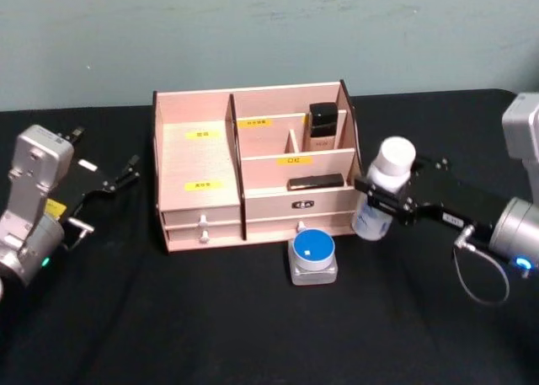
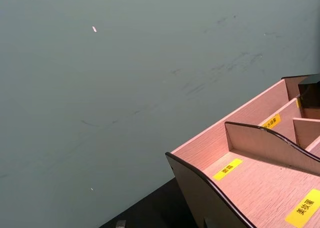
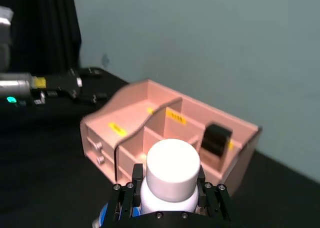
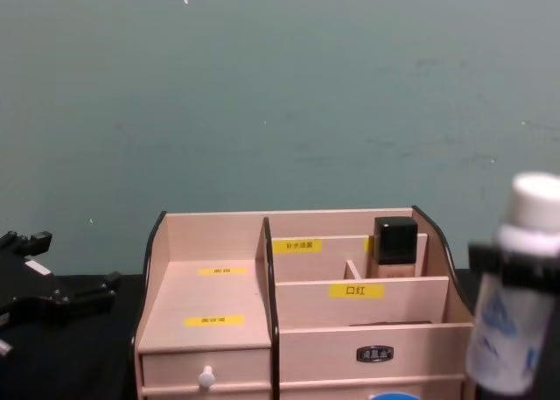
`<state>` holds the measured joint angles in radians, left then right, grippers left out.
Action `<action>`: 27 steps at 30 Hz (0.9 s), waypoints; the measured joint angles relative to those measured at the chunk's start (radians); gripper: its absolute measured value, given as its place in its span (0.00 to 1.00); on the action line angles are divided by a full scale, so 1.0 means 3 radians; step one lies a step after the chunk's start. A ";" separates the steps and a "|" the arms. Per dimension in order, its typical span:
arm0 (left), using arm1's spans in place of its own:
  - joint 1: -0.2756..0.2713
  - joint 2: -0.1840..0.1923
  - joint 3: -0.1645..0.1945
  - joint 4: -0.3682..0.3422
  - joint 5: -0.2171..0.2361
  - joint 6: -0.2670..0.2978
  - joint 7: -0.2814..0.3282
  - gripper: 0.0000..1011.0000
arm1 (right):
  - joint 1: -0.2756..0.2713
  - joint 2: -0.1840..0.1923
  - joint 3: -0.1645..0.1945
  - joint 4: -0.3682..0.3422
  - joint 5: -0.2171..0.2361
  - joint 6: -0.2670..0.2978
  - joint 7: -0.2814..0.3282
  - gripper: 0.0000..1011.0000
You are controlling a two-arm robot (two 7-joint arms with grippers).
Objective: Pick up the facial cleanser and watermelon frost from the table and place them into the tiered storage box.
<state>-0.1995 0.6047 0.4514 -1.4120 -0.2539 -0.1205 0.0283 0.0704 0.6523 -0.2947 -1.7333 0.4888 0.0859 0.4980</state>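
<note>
**Right pincer holds the cleanser beside the box; the lift over the wall comes next**

The right gripper [image 1: 389, 201] is closed around the facial cleanser [image 1: 392, 162]. Its black fingers clamp the white bottle just below the rounded cap, and the bottle stands nearly upright. The bottle is just beside the right end wall of the tiered storage box [image 1: 195, 204], on the outside. Its base is clear of the black table [image 1: 253, 343].

The watermelon frost [image 1: 312, 250], a squat jar with a blue lid, sits on the table touching or almost touching the front of the box, below its drawers.

Inside the box, a beige bottle with a black cap [image 1: 322, 120] fills a rear right slot, and a dark flat item [image 1: 315, 182] lies in the front right tray. The wide left compartment is bare.

The left gripper [image 1: 108, 153] waits to the left of the box, fingers apart.

To do this step well, the bottle probably needs to rise until its base is above the dark-edged wall. It can then travel sideways, kept upright, toward a free compartment. The pincer should lower it fully before letting go, since a tall bottle released early may tip.
</note>
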 joint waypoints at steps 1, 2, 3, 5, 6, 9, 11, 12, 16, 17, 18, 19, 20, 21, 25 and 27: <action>0.0000 0.0000 0.0000 0.0000 0.0000 0.0000 0.0000 1.00 | 0.0011 0.0002 0.0001 -0.0019 0.0004 0.0005 0.0001 0.59; 0.0000 0.0000 0.0000 0.0000 0.0000 0.0000 0.0000 1.00 | 0.0027 0.0004 0.0001 -0.0044 0.0008 0.0011 0.0002 0.59; 0.0000 0.0000 0.0000 0.0000 0.0000 0.0000 0.0000 1.00 | 0.0066 0.0004 -0.0003 -0.0086 0.0012 0.0021 0.0003 0.59; 0.0000 0.0000 0.0000 0.0000 0.0000 0.0000 0.0000 1.00 | 0.0114 -0.0001 -0.0018 -0.0107 0.0013 0.0031 0.0009 0.59; 0.0000 0.0000 0.0000 0.0000 0.0000 0.0000 0.0000 1.00 | 0.0176 -0.0016 -0.0042 -0.0116 0.0011 0.0041 0.0013 0.59; 0.0000 0.0000 0.0000 0.0000 0.0000 0.0000 0.0000 1.00 | 0.0269 -0.0051 -0.0095 -0.0107 0.0002 0.0051 0.0022 0.59; 0.0000 0.0000 0.0000 0.0000 0.0000 0.0000 0.0000 1.00 | 0.0408 -0.0122 -0.0174 -0.0039 -0.0019 0.0063 0.0033 0.59; 0.0000 0.0000 0.0000 0.0000 0.0000 0.0000 0.0000 1.00 | 0.0446 -0.0144 -0.0197 -0.0015 -0.0026 0.0066 0.0036 0.59; 0.0000 0.0000 0.0000 0.0000 0.0000 0.0000 0.0000 1.00 | 0.0634 -0.0273 -0.0324 0.0136 -0.0057 0.0082 0.0046 0.59; 0.0000 0.0000 0.0000 0.0000 0.0000 0.0000 0.0000 1.00 | 0.0676 -0.0300 -0.0351 0.0174 -0.0061 0.0084 0.0049 0.59; 0.0000 0.0000 0.0000 0.0000 0.0000 0.0000 0.0000 1.00 | 0.0715 -0.0328 -0.0375 0.0213 -0.0069 0.0085 0.0052 0.59; 0.0000 0.0000 0.0000 0.0000 0.0000 0.0000 0.0000 1.00 | 0.0754 -0.0359 -0.0399 0.0255 -0.0080 0.0086 0.0054 0.59; 0.0000 0.0000 0.0000 0.0000 0.0000 0.0000 0.0000 1.00 | 0.0827 -0.0418 -0.0436 0.0337 -0.0085 0.0082 0.0059 0.59; 0.0000 0.0000 0.0000 0.0000 0.0000 0.0000 0.0000 1.00 | 0.0862 -0.0447 -0.0455 0.0381 -0.0092 0.0079 0.0060 0.59; 0.0000 0.0000 0.0000 0.0000 0.0000 0.0000 0.0000 1.00 | 0.1036 -0.0588 -0.0549 0.0600 -0.0130 0.0052 0.0062 0.59; 0.0000 0.0000 0.0000 0.0000 0.0000 0.0000 0.0000 1.00 | 0.1133 -0.0670 -0.0596 0.0736 -0.0163 0.0032 0.0056 0.59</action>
<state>-0.1995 0.6047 0.4514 -1.4120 -0.2539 -0.1205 0.0282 0.4103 0.4514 -0.4734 -1.5126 0.4398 0.0954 0.5149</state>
